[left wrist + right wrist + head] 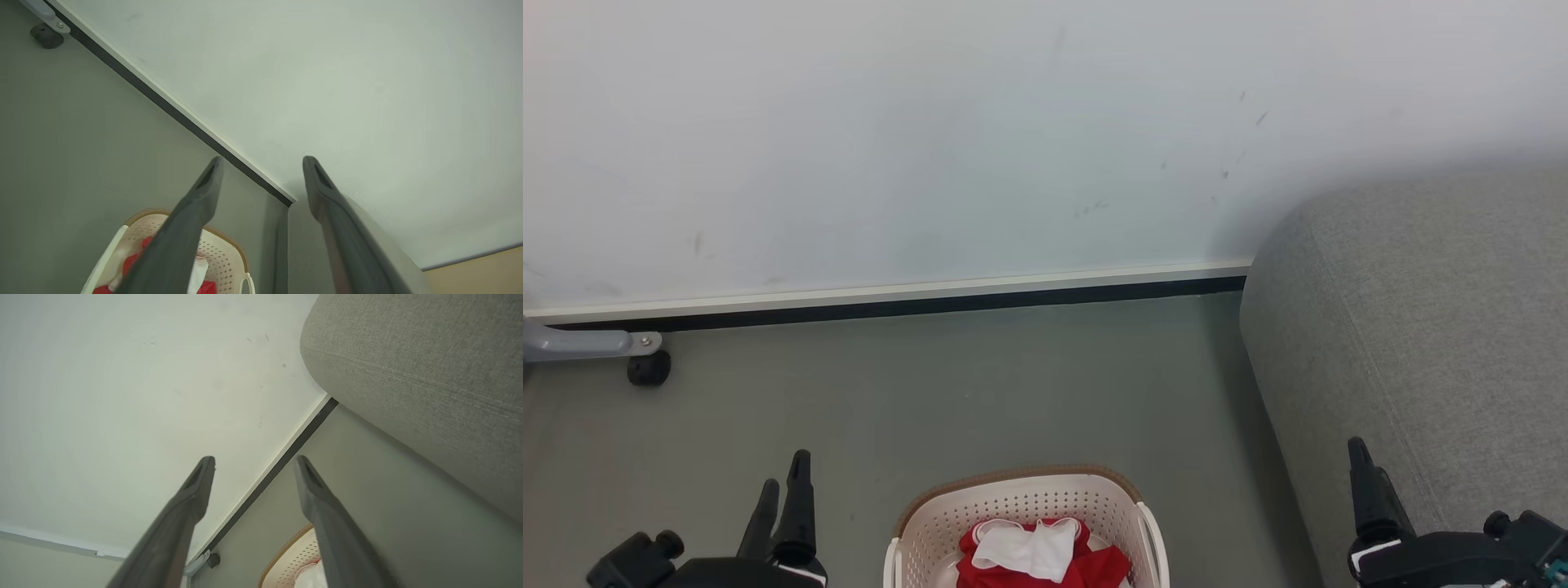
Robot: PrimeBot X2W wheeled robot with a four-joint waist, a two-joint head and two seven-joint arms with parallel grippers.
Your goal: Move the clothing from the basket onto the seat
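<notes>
- Red soft sports clothing [1103,565] with white panels, bunched inside a cream-white perforated plastic basket [1021,500] with a brown woven-look rim, at bottom centre of the head view.
- Basket standing on a grey floor [1013,384], lower part cut off by the bottom edge.
- Large grey woven-fabric seat [1421,327] with a rounded padded edge at the right of the frame, near the basket, with a strip of floor between them.
- Left gripper [784,469] at lower left, over the floor beside the basket; dark fingers parted, released, grasping nothing.
- Right gripper [254,458] at lower right of the head view, against the seat's side; fingers wide apart, released, nothing between them.
- White wall [931,122] across the upper frame, pale skirting [931,291] with a black strip at its foot.
- Black castor [649,367] under a grey metal leg at the far left edge.
</notes>
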